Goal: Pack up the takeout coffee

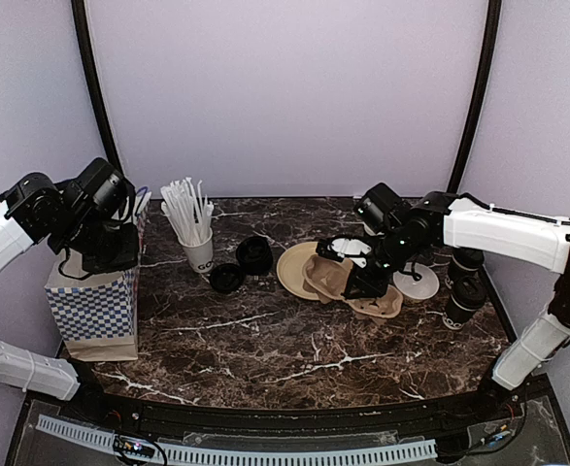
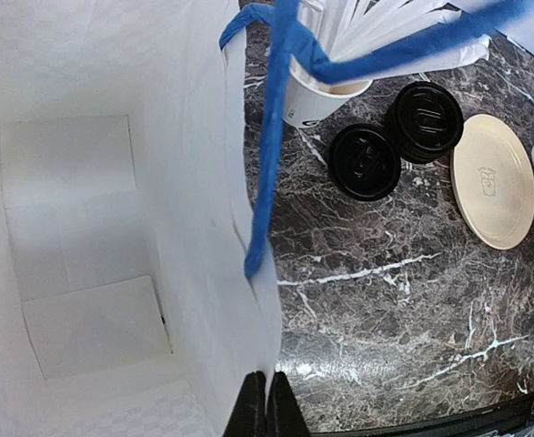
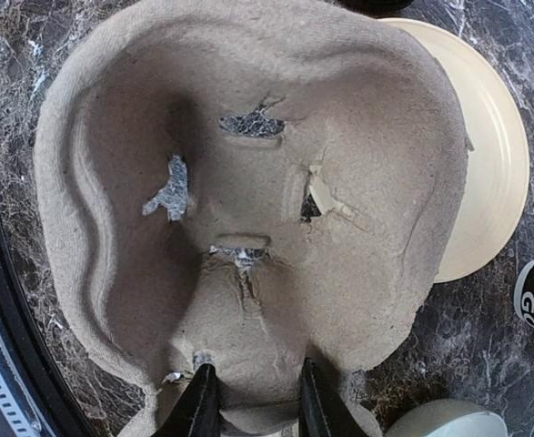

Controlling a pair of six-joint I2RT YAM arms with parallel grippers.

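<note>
Top external view: on the dark marble table [image 1: 265, 340], a checked paper bag [image 1: 95, 311] stands at the left edge with its mouth facing up. At middle-right a moulded pulp cup carrier [image 3: 367, 118] is held tilted, partly overlapping a beige plate [image 1: 294, 264]. The takeout coffee cups [image 1: 459, 303] stand at the far right of the table, well apart from the bag. Two black lids [image 2: 364, 162] lie just beside the white cup of straws [image 2: 317, 96]; whether cups sit under those lids cannot be told. The left gripper [image 2: 267, 408] is clenched on the bag's wall, pinching the paper at the rim near the blue handle [image 2: 271, 137]. The right gripper [image 3: 256, 401] grasps the carrier by its narrow middle, one finger on either side. The step in hand appears to be readying bag and carrier. It would likely go best with the bag mouth drawn wide and held firm. The carrier should then be levelled and set flat on bare marble, right way up, before any cup is seated.
</note>
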